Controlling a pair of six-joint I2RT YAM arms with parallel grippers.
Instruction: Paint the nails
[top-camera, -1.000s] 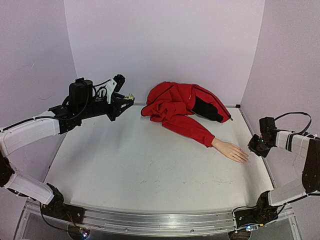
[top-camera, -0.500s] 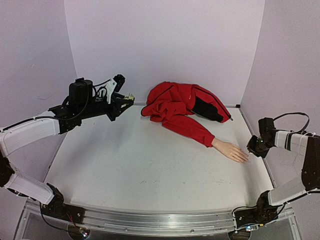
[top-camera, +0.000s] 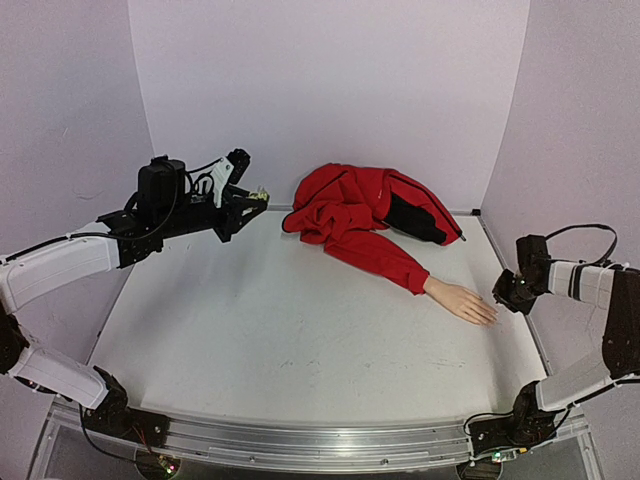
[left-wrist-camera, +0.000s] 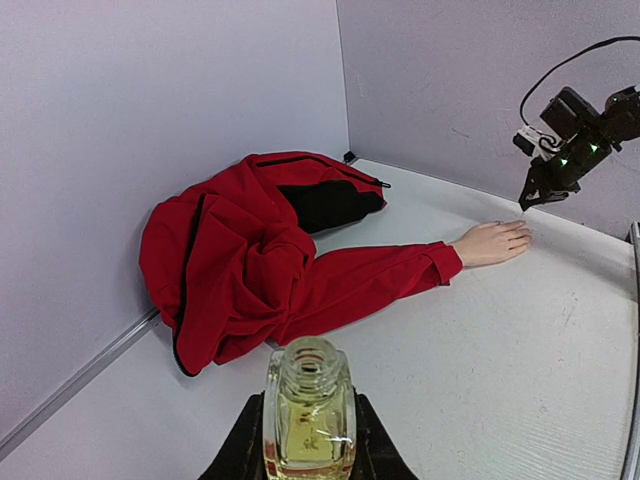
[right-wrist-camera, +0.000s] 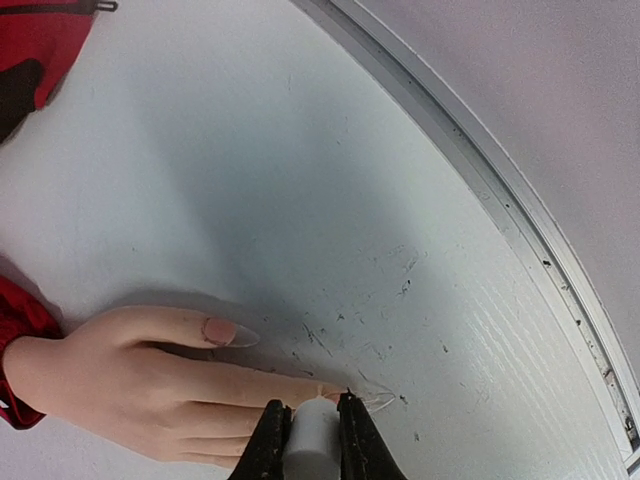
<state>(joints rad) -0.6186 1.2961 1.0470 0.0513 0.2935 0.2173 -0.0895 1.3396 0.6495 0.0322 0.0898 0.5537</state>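
bottle (left-wrist-camera: 308, 415) btm cropped, mannequin hand (right-wrist-camera: 120, 370) partly cropped

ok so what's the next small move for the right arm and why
Probably a short stroke along the nail: the right gripper is shut on a white brush cap, poised right at that fingertip of the mannequin hand.

In the overhead view the jacket (top-camera: 365, 215) lies at upper centre of the table (top-camera: 250, 340), against the back wall (top-camera: 330, 90); its sleeve (top-camera: 385, 258) runs down and rightward; the dummy hand (top-camera: 462, 301) sticks out of the cuff at centre right, flat on the table; the right gripper (top-camera: 503, 297) sits just right of its nails (right-wrist-camera: 243, 338), a small stub (right-wrist-camera: 314, 440) between the jaws; the left gripper (top-camera: 258, 196) hangs at upper left, well apart from the jacket, a bottle (left-wrist-camera: 308, 410) upright between its jaws.
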